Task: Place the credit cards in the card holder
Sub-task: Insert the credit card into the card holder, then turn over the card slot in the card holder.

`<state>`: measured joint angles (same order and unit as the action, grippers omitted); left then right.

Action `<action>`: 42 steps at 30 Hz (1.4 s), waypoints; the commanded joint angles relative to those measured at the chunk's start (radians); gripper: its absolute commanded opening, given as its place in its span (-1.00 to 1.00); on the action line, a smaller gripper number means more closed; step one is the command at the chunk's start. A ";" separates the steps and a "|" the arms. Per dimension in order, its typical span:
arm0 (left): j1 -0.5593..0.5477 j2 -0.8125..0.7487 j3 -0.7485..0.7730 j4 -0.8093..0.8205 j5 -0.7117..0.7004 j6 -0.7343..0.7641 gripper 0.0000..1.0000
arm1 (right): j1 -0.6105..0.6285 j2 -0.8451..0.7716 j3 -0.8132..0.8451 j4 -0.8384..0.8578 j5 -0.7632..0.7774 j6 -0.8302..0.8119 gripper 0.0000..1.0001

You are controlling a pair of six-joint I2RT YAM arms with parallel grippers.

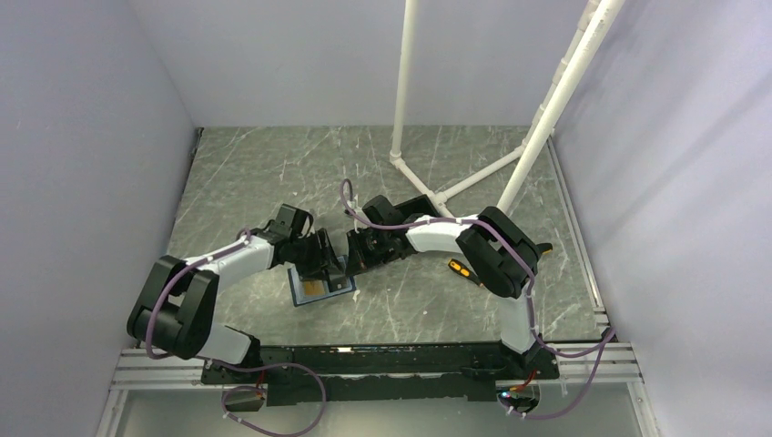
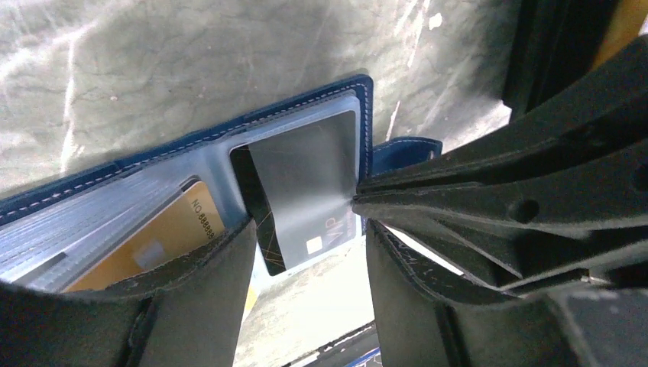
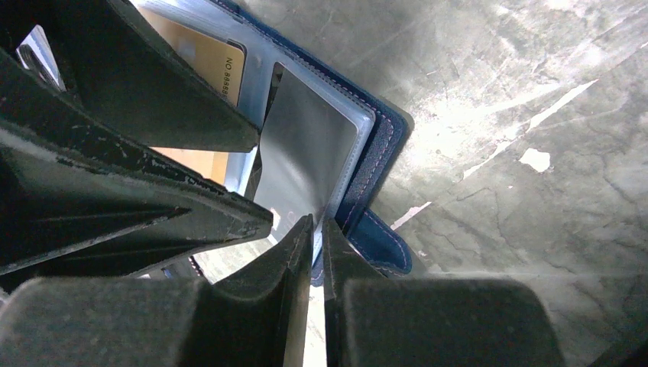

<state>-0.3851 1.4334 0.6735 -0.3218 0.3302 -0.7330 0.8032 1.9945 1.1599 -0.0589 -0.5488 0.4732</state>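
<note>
The dark-blue card holder (image 1: 304, 296) lies open on the table between both grippers; it also shows in the left wrist view (image 2: 321, 90) and the right wrist view (image 3: 388, 131). An orange-gold card (image 2: 164, 238) sits in its clear left sleeve. A shiny grey card marked VIP (image 2: 306, 180) lies partly in the right sleeve, its left end sticking out. My right gripper (image 3: 317, 228) is shut on the holder's right edge. My left gripper (image 2: 306, 256) is open, its fingers astride the grey card, one finger (image 2: 202, 306) over the gold card's sleeve.
An orange-handled screwdriver (image 1: 458, 269) lies on the table right of the right arm. A white pipe frame (image 1: 401, 137) stands at the back. Grey walls close in the left, right and far sides.
</note>
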 commanded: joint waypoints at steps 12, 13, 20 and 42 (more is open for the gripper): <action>-0.005 -0.175 -0.007 -0.109 -0.011 0.005 0.27 | -0.024 -0.049 -0.031 -0.023 0.056 -0.007 -0.50; -0.005 -0.177 0.009 -0.151 -0.046 0.012 0.27 | -0.024 -0.052 -0.032 -0.021 0.053 -0.003 -0.48; -0.005 -0.125 0.008 -0.117 -0.075 0.018 -0.19 | -0.036 -0.070 -0.048 -0.010 0.059 0.030 -0.37; -0.005 0.017 -0.042 -0.060 -0.106 0.020 -0.86 | -0.033 -0.124 -0.079 0.028 0.005 0.059 -0.45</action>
<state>-0.3866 1.4368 0.6598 -0.3767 0.2649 -0.7193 0.7700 1.9411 1.0843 -0.0475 -0.5465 0.5358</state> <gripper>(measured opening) 0.074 0.266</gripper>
